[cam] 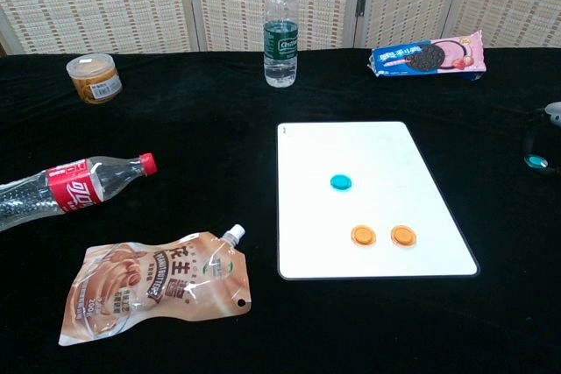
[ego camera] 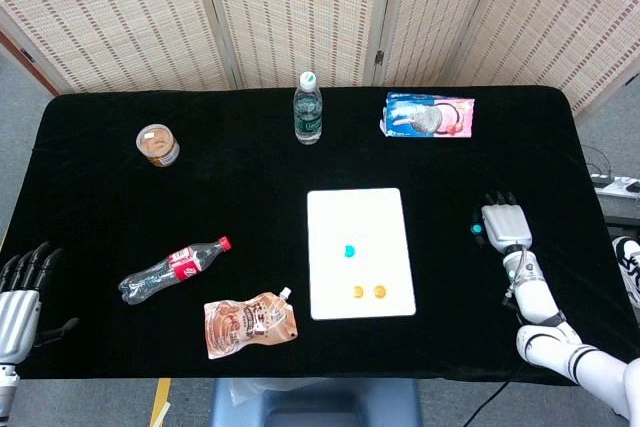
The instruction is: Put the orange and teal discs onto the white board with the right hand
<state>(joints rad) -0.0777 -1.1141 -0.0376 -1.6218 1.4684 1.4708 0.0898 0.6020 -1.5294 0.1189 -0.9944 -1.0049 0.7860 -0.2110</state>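
Right of the white board (ego camera: 361, 252), the right robot hand (ego camera: 501, 227) pinches a teal disc (ego camera: 478, 229) w/ a thin grip; it could slip onto the desk (ego camera: 200, 197) en route.

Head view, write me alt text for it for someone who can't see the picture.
A white board on a black table carries one teal disc and two orange discs, while the right hand beside it holds another teal disc. Around lie a water bottle, cookie pack, jar, cola bottle and drink pouch; the left hand rests open.
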